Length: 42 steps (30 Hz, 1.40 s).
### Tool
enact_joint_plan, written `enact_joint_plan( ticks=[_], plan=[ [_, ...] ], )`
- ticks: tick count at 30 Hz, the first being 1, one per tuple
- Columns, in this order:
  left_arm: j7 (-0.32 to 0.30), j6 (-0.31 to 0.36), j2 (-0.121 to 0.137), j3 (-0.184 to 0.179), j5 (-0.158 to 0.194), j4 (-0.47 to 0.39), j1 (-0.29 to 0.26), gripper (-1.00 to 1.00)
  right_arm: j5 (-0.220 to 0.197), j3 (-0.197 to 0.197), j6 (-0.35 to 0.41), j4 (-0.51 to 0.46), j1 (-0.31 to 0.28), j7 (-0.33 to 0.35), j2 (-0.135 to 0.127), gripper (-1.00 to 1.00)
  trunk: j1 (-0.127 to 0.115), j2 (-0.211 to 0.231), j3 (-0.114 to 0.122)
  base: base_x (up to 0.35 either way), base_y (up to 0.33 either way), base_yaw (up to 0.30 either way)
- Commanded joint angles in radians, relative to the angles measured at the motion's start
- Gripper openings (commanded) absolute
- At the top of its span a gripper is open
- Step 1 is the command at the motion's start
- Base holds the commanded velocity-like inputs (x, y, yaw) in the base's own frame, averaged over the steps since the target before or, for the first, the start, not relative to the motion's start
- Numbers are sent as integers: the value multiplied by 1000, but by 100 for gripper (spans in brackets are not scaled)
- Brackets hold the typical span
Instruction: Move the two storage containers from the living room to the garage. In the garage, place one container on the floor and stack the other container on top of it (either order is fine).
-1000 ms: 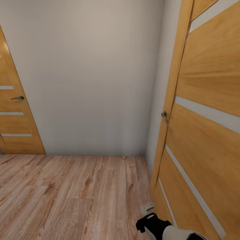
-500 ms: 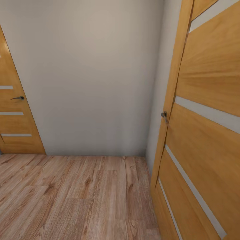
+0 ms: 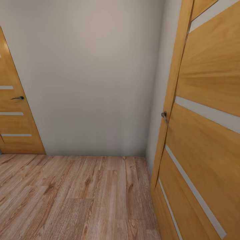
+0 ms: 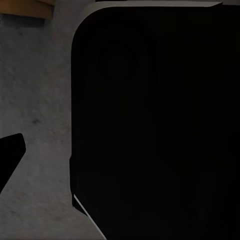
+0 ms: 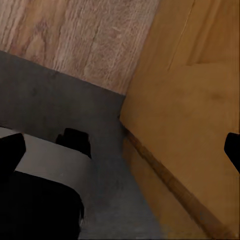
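1. Looking out from the head, we face a plain pale wall (image 3: 90,76) straight ahead at 12 o'clock.
2. An open orange-wood door (image 3: 203,133) with pale slits stands close at our 2 o'clock, its broad face turned toward us and a small metal handle (image 3: 164,115) at its far edge.
3. A second orange-wood door (image 3: 13,123) with pale slits and a dark lever handle (image 3: 18,98) sits shut in the wall at our 10 o'clock.
4. A light wood-plank floor (image 3: 76,196) runs from the foot of the wall toward us at 6 o'clock.
5. The left wrist camera looks down on grey mottled concrete floor (image 4: 40,100), with a large black rounded body of our own machine (image 4: 155,125) beside it and a strip of orange wood at the far corner.
6. One dark fingertip (image 4: 9,155) pokes in at the edge of that picture; we cannot tell how far the left fingers are open or whether they hold anything.
7. The right wrist camera shows the grey concrete meeting the wood planks (image 5: 75,35) along a straight line, with the orange-wood door (image 5: 185,125) standing upright just beside it.
8. Dark fingertips (image 5: 10,152) show at both edges of that picture, well apart, so the right fingers are spread wide with nothing between them.
9. We see neither orange-red bin, so we cannot say where they are.
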Motion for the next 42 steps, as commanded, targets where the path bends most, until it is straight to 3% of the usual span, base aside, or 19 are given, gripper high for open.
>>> enact_joint_plan(
  ticks=[1, 4, 8, 16, 42],
  plan=[
    [1, -1, -1, 0, 6, 0, 0, 100, -15, 9, -41, 4, 60, 48, -28, 100, 0, 0, -1, 0, 0, 0],
    [2, -1, -4, 1, 6, 0, 0, 100, -18, 8, -49, 7, 100, 95, -64, 100, 0, 0, -1, 0, 0, 0],
    [2, -1, -5, 1, 6, 0, 0, 100, -19, 8, -53, 7, 137, 107, -75, 100, 0, 0, -1, 0, 0, 0],
    [2, -1, -5, -1, 5, 0, 0, 100, -18, 6, -55, 7, 180, 121, -73, 100, 0, 0, -1, 0, 0, 0],
    [2, -1, -5, 0, 4, 0, 0, 100, -6, 8, -54, 3, 184, 124, -74, 100, 0, 0, -1, 0, 0, 0]
  ],
)
